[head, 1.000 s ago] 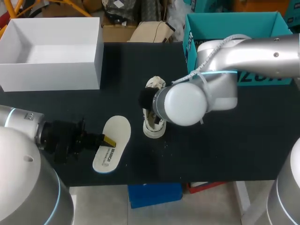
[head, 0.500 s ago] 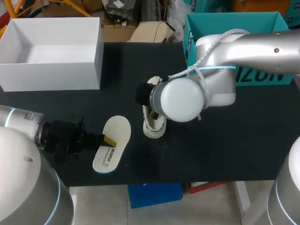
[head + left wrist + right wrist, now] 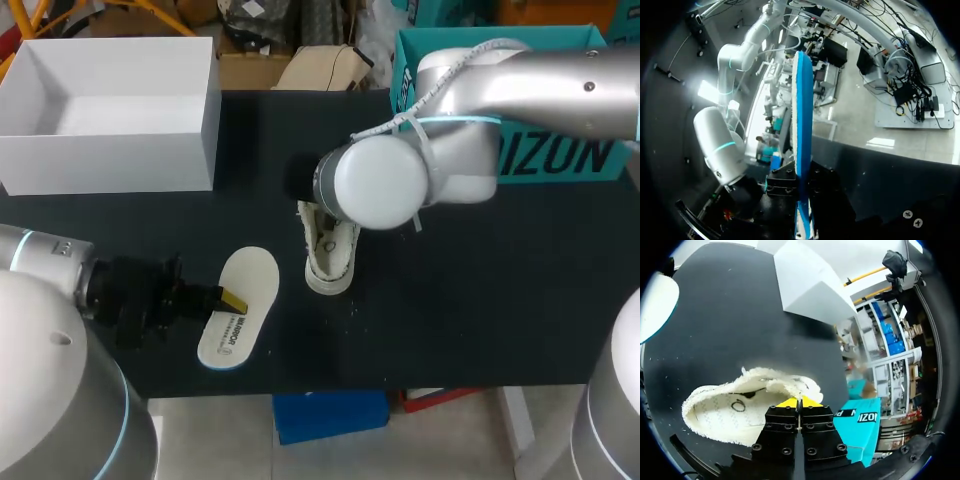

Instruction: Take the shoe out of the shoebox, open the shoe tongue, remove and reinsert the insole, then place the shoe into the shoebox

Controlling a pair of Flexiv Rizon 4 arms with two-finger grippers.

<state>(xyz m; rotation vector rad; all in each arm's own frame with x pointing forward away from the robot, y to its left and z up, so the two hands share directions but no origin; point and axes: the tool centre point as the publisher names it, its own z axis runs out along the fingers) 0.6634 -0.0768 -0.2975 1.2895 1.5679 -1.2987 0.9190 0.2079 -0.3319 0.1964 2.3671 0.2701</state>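
Nearest me, toward the bench's [image 3: 500, 300] front edge, my left hand [image 3: 222, 299] is clamped on the insole [image 3: 243, 300], gripping its long side near the heel end. The pale face is turned up, and its long axis slants away from me toward the far right. It does not rest on the bench but is held up above it. Just beside it, on my right, the shoe [image 3: 330, 255] sits sole-down with its opening facing up. Its long axis runs almost straight away from me, so insole and shoe are nearly parallel and only a little apart. My left hand is the nearer one for feeding the insole back, and I judge that it will need to swing rightward and line the toe end up with the opening. At the shoe's far end my right hand [image 3: 799, 402] is narrow, its yellow tips pressed together on the upper rim, seemingly pinching the fabric to keep the mouth open. Farthest off, at the far left of the bench and well apart from all this, stands the white shoebox [image 3: 110, 150], open at the top.
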